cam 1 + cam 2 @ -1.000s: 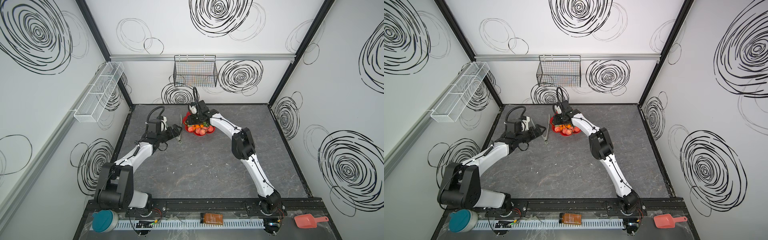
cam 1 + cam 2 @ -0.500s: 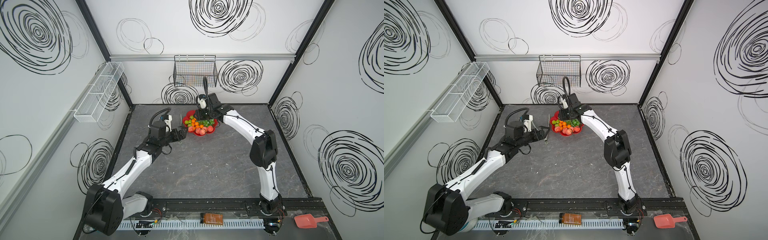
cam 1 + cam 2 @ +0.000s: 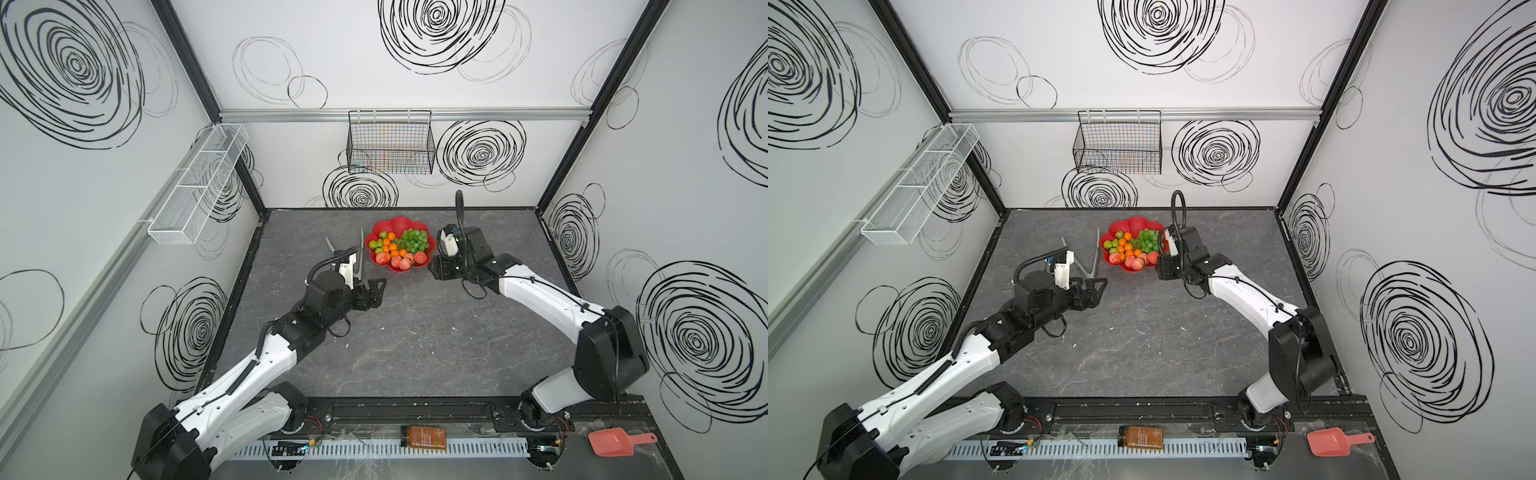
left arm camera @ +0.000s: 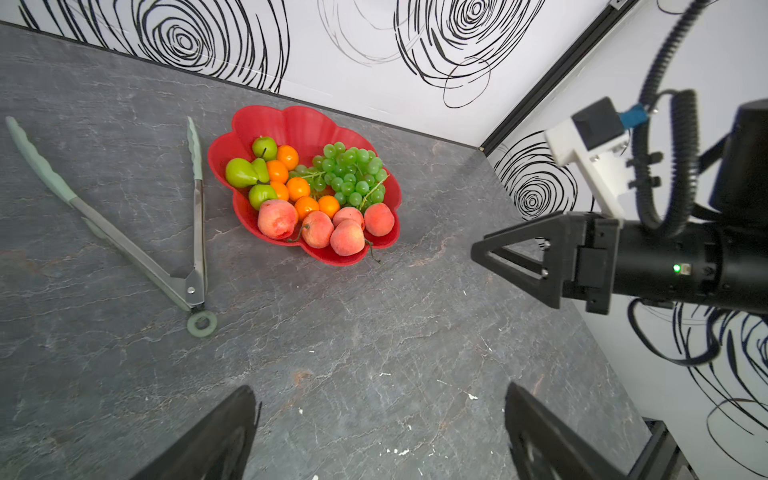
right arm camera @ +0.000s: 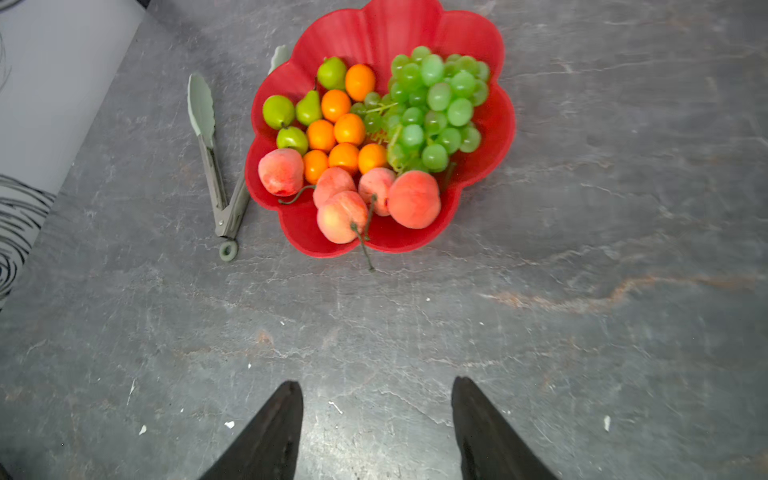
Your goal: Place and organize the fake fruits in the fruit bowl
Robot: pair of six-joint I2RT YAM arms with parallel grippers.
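Observation:
The red scalloped fruit bowl stands at the back middle of the grey table. It holds all the fake fruits that I see: green grapes, orange tangerines, pink peaches and green pears. My left gripper hovers in front and to the left of the bowl, open and empty. My right gripper sits just right of the bowl, open, with only bare table between its fingers.
Metal tongs with green tips lie spread open on the table, just left of the bowl. A black wire basket hangs on the back wall and a white wire shelf on the left wall. A pink scoop and a brown jar lie by the front rail.
My right gripper has pulled away from over the bowl to its right side and its jaws have spread wider. The grapes now show in the bowl. My left gripper has drifted nearer and rightwards.

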